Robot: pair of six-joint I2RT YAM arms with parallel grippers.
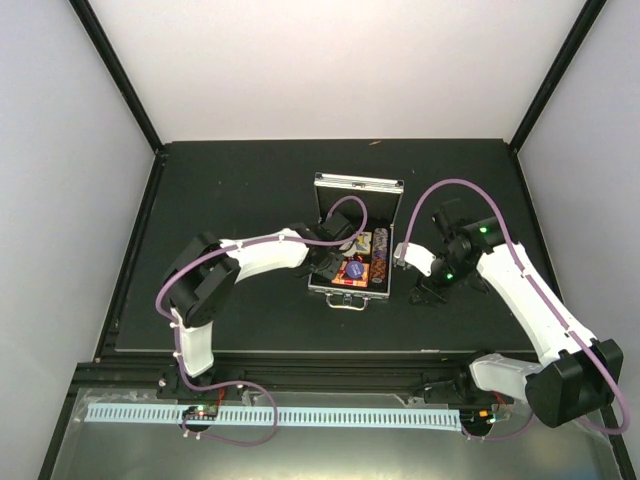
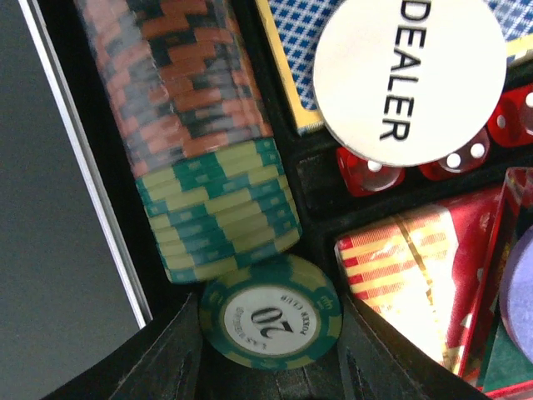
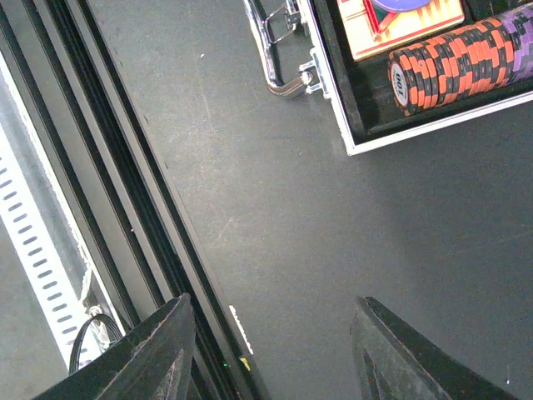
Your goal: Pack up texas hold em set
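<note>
Silver ribbed aluminium briefcase lies open mid-table, holding chip rows, red dice and a white round button reading DEALER. Left gripper pinches a green poker chip marked 20 inside it. Right gripper, spread wide, hangs over black mat; its camera shows the chrome handle and an orange-black chip marked 100.

"DEALER" on white button, "20" on green chip, small lettering around the 20 too blurred to read, "100" on end orange chip
</note>
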